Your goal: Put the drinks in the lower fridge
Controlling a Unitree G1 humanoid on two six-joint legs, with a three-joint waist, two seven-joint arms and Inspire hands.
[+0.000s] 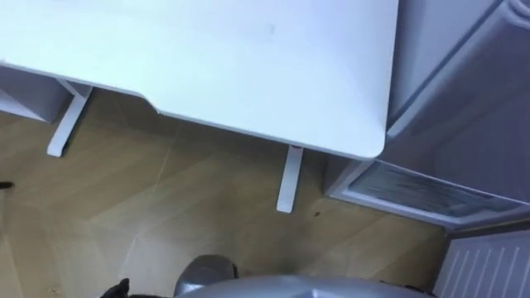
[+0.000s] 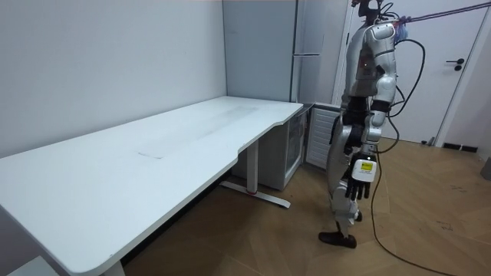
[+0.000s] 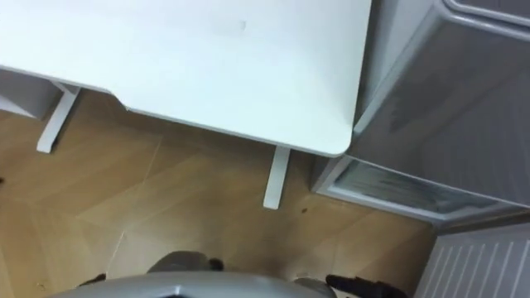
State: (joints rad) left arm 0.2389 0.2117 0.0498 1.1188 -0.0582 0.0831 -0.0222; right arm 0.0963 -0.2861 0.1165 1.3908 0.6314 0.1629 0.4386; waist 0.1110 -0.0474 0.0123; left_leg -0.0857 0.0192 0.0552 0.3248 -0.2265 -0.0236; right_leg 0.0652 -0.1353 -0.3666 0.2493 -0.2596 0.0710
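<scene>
Nearest to me, the open fridge door juts out over the wooden floor on my right, and I judge it the first hazard; if I step or turn that way carelessly, a leg or an arm may knock it and swing it shut, closing off the place I am meant to fill; a little farther off, the desk leg and the rounded corner of the white desk sit just beside the fridge, so the way in between them looks narrow, and a hand reaching low could catch on that corner; beyond them the lower compartment lies open close to the floor, which means that I must bend well down to reach it, and a bend from here could upset my balance or bring my head against the desk edge; above it rises the tall grey fridge; the larger trouble, I think, is that I have nothing to put in; where the drinks are I cannot tell, so I may have to go and fetch them, and every walk past door and corner repeats the risk; as for my pose, I am upright on the floor off the desk's end, my left hand hanging by my thigh, fingers loose and pointing down, gripping nothing.
</scene>
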